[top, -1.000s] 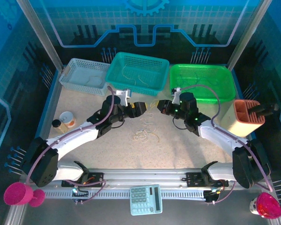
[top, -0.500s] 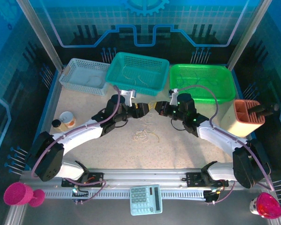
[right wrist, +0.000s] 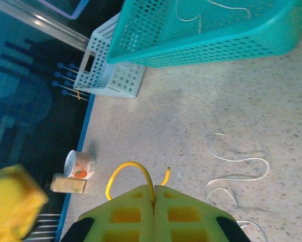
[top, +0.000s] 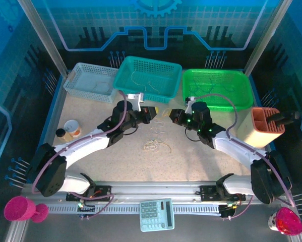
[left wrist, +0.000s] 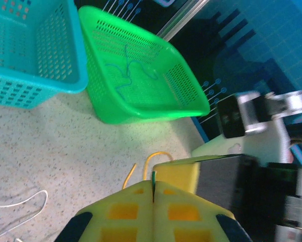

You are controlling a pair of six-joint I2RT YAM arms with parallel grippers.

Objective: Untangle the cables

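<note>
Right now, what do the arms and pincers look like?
The left arm and right arm: white links, black joints, purple cable along each. The right wrist carries green lights. The left pincer and right pincer: blocky yellow fingers with dark corner patches.

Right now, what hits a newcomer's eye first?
The left tool and right tool sit nose to nose mid-table, both shut, the right one on a yellow strand. Just nearer, loose whitish cables curl on the table, with a teal basket and a green basket behind.
</note>
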